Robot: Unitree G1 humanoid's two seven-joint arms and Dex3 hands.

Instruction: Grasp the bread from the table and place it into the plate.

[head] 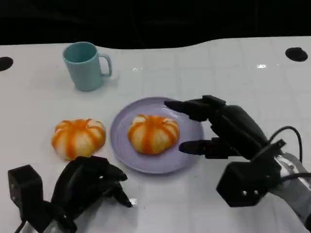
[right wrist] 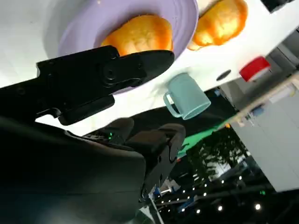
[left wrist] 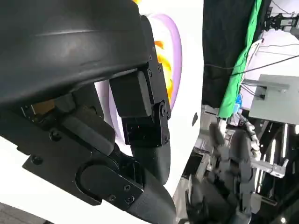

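An orange-and-white striped bread roll lies in the middle of the purple plate. A second, similar roll lies on the table just left of the plate. My right hand hovers over the plate's right rim, fingers spread apart with nothing between them, a short gap from the roll. In the right wrist view the same roll on the plate sits beyond my fingers. My left hand hovers low over the table in front of the second roll, fingers curled in, holding nothing.
A teal mug stands at the back left, its handle to the right; the right wrist view shows the mug too. The white table stretches to a dark edge at the back.
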